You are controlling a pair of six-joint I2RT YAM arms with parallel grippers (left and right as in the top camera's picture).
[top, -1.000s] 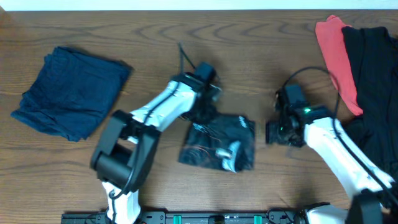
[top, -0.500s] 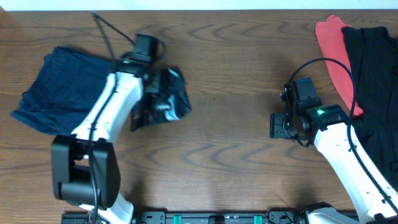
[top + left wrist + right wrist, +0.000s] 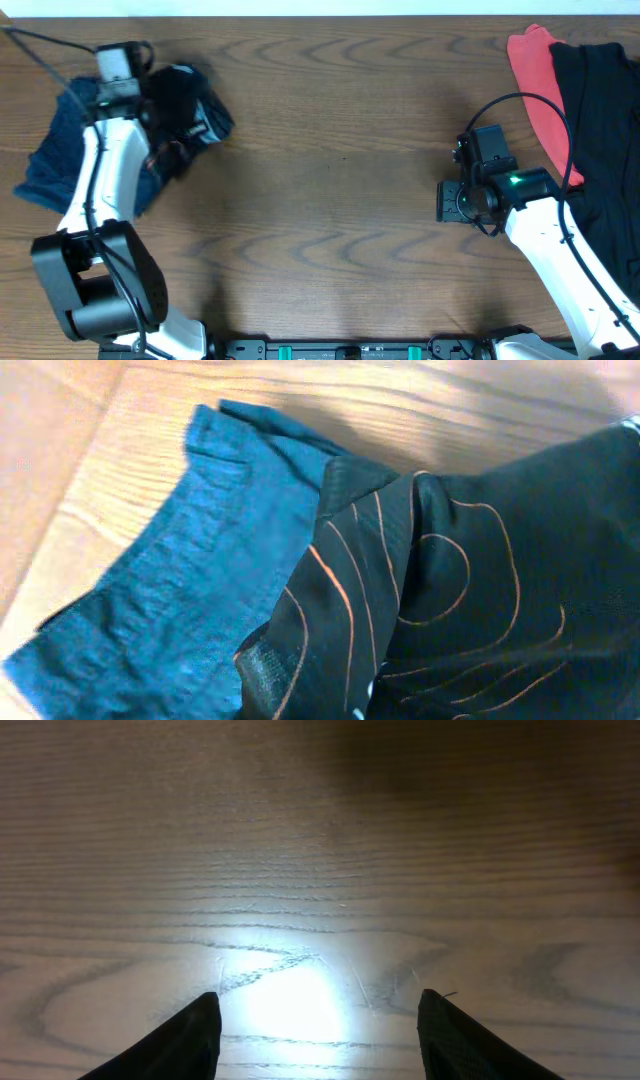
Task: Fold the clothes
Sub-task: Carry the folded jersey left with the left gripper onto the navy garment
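Note:
The folded black jersey (image 3: pixel 190 105) with thin orange lines hangs from my left gripper (image 3: pixel 160 125) at the far left, over the edge of the navy garment (image 3: pixel 55 165). In the left wrist view the jersey (image 3: pixel 480 590) fills the right side and the navy garment (image 3: pixel 170 610) lies under it; my left fingers are hidden by cloth. My right gripper (image 3: pixel 318 1030) is open and empty over bare wood, right of centre in the overhead view (image 3: pixel 450 200).
A red garment (image 3: pixel 540 90) and a black garment (image 3: pixel 605 150) lie piled at the right edge, beside my right arm. The wooden table (image 3: pixel 330 200) spans the view between the two arms.
My left arm has carried the folded jersey from the table's middle to the far left, onto the navy garment. My right gripper has risen slightly.

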